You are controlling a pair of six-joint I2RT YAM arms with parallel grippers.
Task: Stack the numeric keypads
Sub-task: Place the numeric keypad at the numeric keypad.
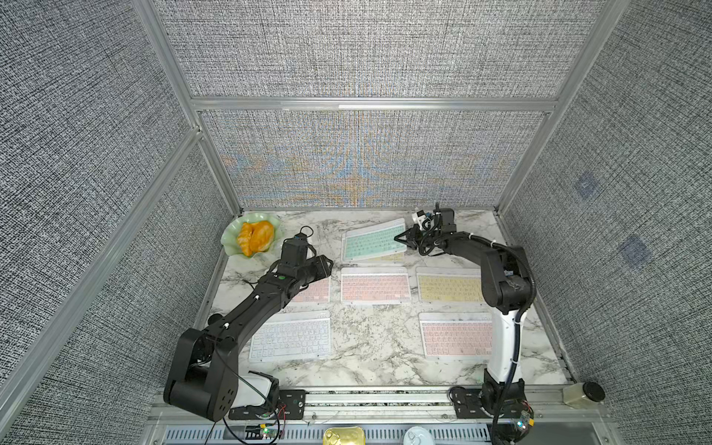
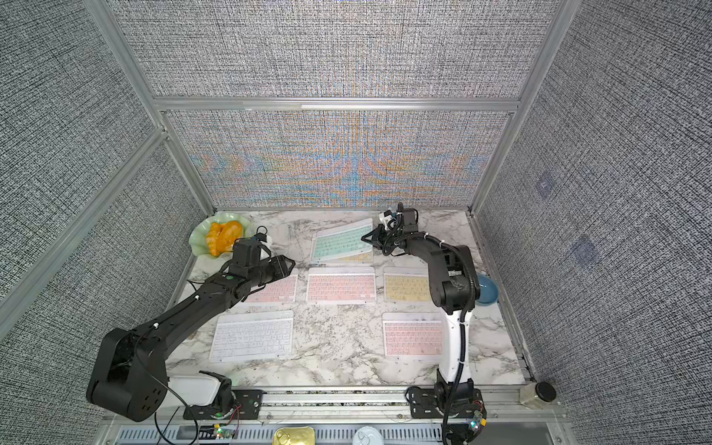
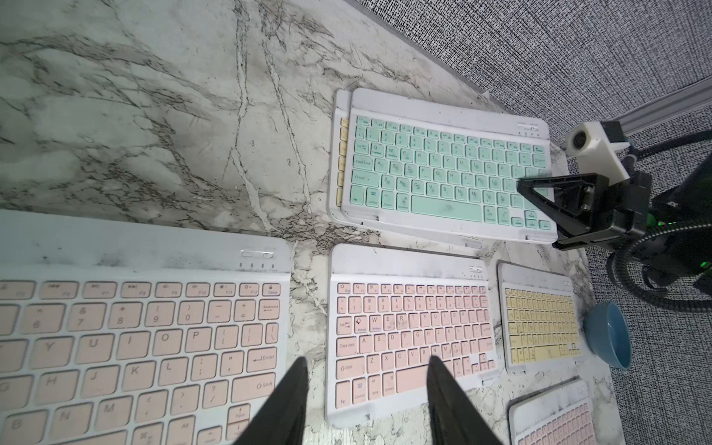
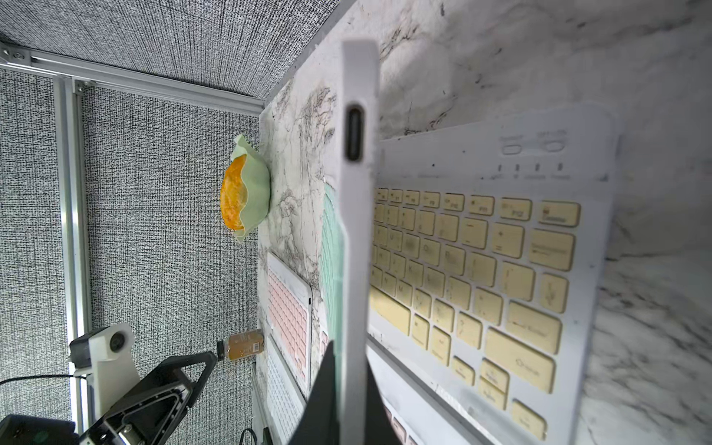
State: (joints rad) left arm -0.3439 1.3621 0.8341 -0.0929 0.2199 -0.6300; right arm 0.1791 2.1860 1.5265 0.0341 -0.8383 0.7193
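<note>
My right fingers point(image 4: 318, 404) are clamped on the short edge of the mint keypad point(image 1: 373, 242), a thin white-framed slab with rounded corners. That edge has an oval charging slot. The mint keypad sits at the far side of the counter point(image 1: 370, 346), raised at the end I hold, over a yellow keypad point(image 4: 481, 269) lying flat beneath it. A strip of yellow keys shows past its other end.

My left fingers point(image 3: 289, 404) stand apart with nothing between them, above the gap between the near pink keypad point(image 3: 135, 346) and the middle pink keypad point(image 3: 412, 335). Those two lie flat in a row with a second yellow keypad point(image 1: 449, 288). Closer to my bases lie the white keypad point(image 1: 291, 339) and a third pink keypad point(image 1: 456, 338), well apart.

The flat, square pastel keys carry grey letters; I can read "Caps Lock", "Enter", "Shift" and "Fn". The frames are smudged grey. The counter is white marble pattern with dark veins.
</note>
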